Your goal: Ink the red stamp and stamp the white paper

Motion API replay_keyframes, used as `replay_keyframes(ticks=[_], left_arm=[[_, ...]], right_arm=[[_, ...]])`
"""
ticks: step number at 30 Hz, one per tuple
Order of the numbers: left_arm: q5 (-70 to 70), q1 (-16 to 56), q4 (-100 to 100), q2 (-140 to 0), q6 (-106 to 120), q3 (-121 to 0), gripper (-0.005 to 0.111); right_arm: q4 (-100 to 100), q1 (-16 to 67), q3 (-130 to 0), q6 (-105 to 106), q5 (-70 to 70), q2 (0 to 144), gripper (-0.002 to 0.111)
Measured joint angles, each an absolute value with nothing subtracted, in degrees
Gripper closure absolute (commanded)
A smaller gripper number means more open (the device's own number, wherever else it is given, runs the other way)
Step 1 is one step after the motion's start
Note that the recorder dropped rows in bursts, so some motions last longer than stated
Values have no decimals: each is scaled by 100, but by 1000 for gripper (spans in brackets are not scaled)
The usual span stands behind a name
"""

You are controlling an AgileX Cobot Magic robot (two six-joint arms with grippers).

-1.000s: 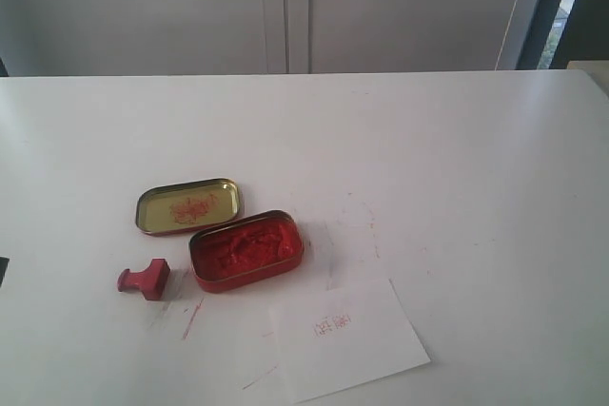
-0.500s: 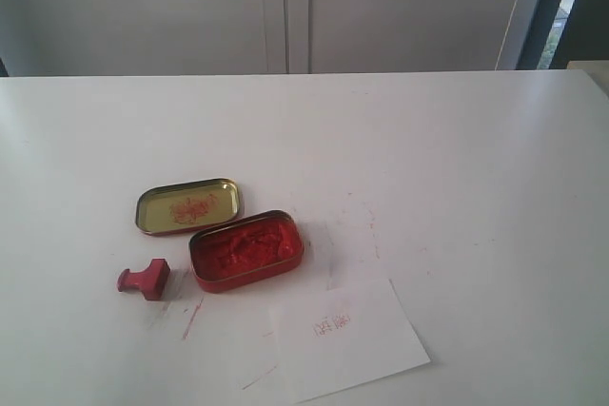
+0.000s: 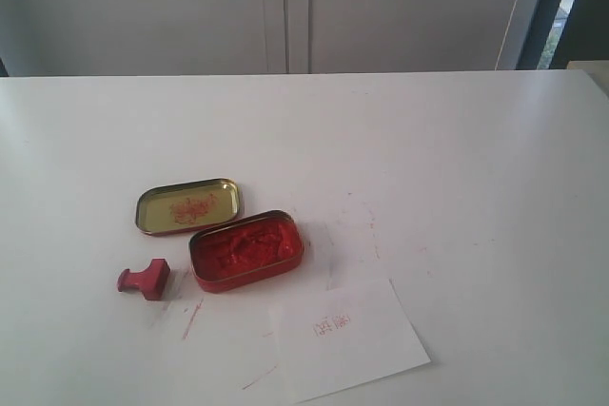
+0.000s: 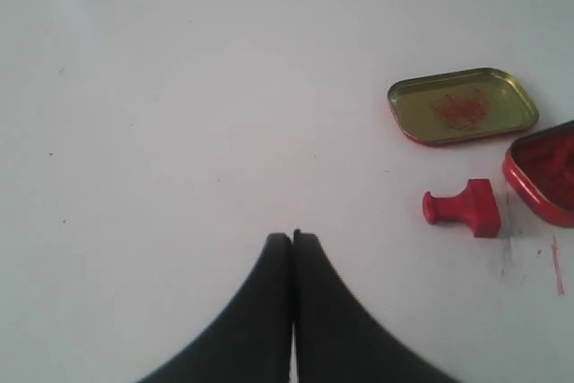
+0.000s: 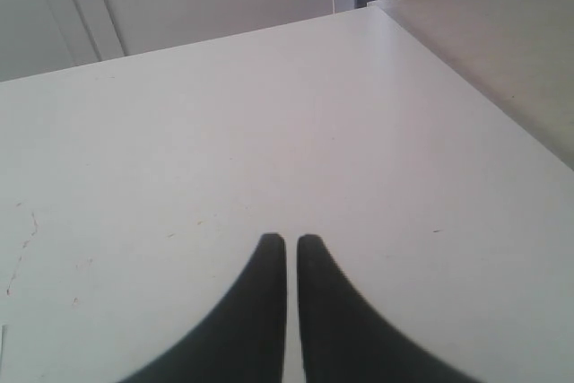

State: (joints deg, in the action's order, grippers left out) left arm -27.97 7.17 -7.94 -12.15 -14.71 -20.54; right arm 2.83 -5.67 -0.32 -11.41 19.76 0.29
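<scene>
The red stamp lies on its side on the table, left of the open red ink tin; the left wrist view shows the stamp too. The white paper lies flat near the table's front edge and carries a faint red stamped mark. Neither gripper appears in the exterior view. My left gripper is shut with nothing in it, some way from the stamp. My right gripper is shut and empty, a thin slit between its fingers, over bare table.
The gold-coloured tin lid lies inside-up behind the ink tin. Red ink smears mark the white table between stamp and paper. Grey cabinet doors stand behind the table's far edge.
</scene>
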Motion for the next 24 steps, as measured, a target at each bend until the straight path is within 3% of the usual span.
replay_keyframes(ticks=[10, 24], left_arm=[[-2665, 393, -923, -165, -1471, -1087, 107], [-2315, 144, -924, -25, -1471, -318, 107]], right_arm=[[283, -567, -32, -1141, 1976, 29, 103], [283, -567, -32, -1141, 1976, 29, 103]])
